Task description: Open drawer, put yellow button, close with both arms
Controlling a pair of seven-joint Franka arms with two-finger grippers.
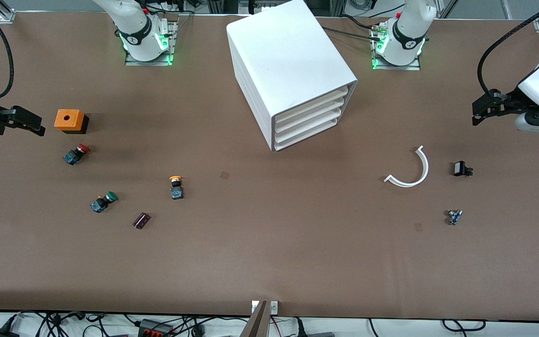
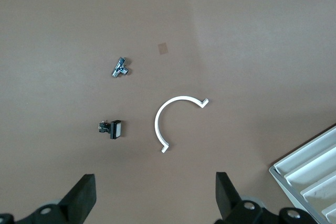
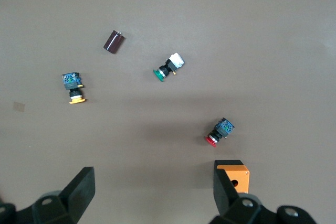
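Meanwhile, yellow button [image 1: 175,186] lies untouched (drawer [image 1: 310,106] closed).

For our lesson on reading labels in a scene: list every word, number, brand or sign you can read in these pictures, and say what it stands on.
No readable words or numbers.
Round black emblems on both arm bases: one on the right arm's base, one on the left arm's base; too small to read.
Cabinet, yellow button, orange box: no text visible.

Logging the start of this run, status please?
Left gripper and right gripper open, empty, hanging over their ends of the table. Top drawer shut. Yellow button lying untouched, nearer the camera than the cabinet. Nothing blocking.
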